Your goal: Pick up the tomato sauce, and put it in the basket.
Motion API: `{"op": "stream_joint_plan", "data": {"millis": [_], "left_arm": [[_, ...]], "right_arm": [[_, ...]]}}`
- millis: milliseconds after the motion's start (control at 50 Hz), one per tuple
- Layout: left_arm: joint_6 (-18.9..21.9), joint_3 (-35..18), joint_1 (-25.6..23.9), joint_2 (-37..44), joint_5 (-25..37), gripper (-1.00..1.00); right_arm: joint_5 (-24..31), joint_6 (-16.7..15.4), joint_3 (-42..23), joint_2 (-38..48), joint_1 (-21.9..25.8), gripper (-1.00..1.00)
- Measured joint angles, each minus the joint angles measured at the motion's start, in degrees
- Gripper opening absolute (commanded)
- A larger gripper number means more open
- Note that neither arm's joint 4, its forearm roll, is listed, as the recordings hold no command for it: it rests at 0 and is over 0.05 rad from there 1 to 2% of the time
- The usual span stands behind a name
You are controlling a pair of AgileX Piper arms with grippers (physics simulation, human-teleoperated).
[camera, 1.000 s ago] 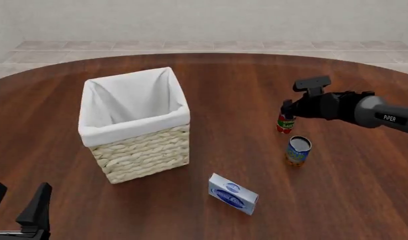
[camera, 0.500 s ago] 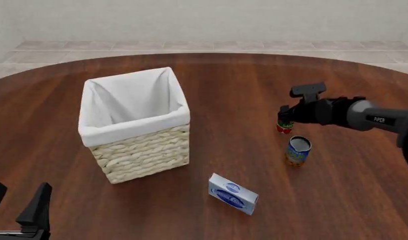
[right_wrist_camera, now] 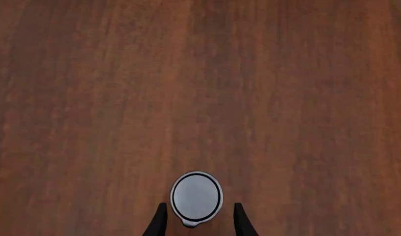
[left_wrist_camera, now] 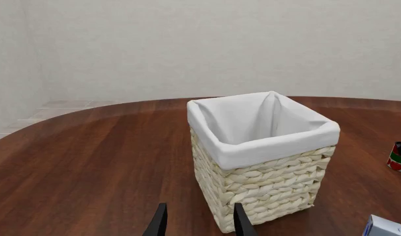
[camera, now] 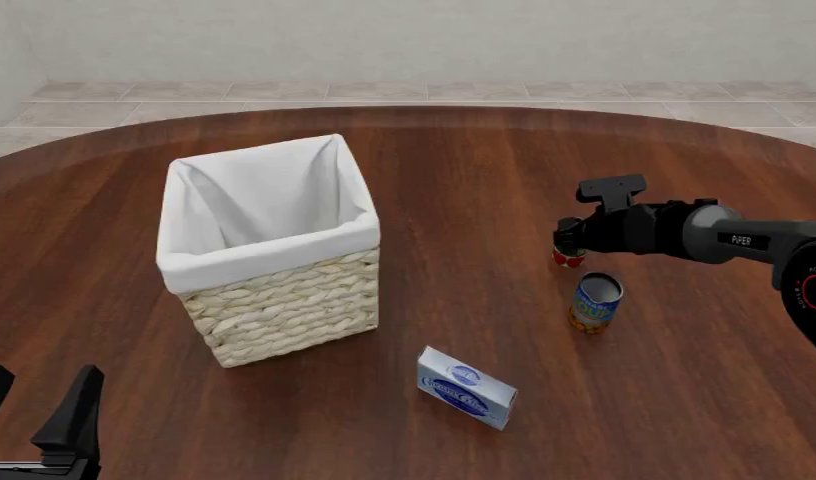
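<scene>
The tomato sauce [camera: 568, 258] is a small red-labelled can standing right of the table's middle, mostly hidden behind my right gripper [camera: 568, 242]. In the right wrist view its silvery top [right_wrist_camera: 196, 197] sits between my two open fingers with a small gap on each side, and the right gripper [right_wrist_camera: 198, 222] is lowered around it. The can's edge also shows in the left wrist view [left_wrist_camera: 400, 160]. The basket [camera: 268, 265], woven with a white liner, stands at the left; it also shows in the left wrist view [left_wrist_camera: 266, 152]. My left gripper [camera: 35, 412] is open and empty at the near left corner.
A blue can with a yellow label [camera: 596, 302] stands just in front of the tomato sauce, close to my right arm. A blue-and-white carton [camera: 467, 388] lies nearer the front, between the basket and the cans; its corner shows in the left wrist view [left_wrist_camera: 387, 227].
My right gripper has come down over the tomato sauce can, so its fingers now straddle it. The left arm, the basket and the other objects have not moved.
</scene>
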Motion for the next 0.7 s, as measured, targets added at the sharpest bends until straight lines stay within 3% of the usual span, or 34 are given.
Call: {"op": "stream_joint_plan", "data": {"millis": [700], "left_arm": [[0.0,0.0,0.0,0.0,0.0,1.0]], "right_arm": [[-0.8,0.48,-1.89,3.85,0.25,1.0]]}}
